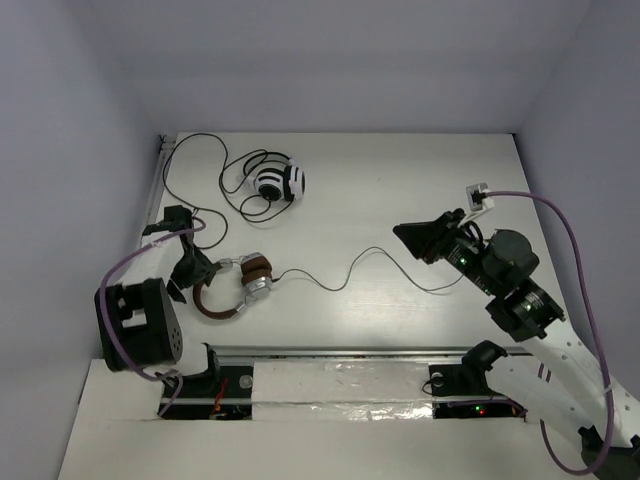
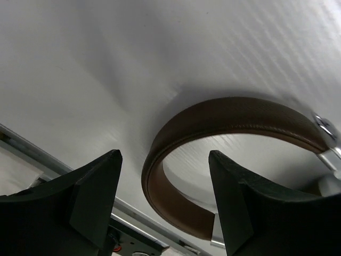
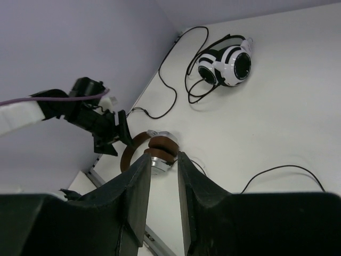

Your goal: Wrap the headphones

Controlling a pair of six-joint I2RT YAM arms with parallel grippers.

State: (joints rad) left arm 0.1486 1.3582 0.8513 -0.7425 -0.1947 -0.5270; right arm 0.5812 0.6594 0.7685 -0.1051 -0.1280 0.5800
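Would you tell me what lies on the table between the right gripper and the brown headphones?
In the top view, only the thin black cable snakes over bare table between the headphones and the right gripper.

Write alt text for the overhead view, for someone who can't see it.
Brown headphones lie on a white table, the open left gripper at their headband. Their thin black cable trails right toward the right gripper. Striped headphones sit farther back.
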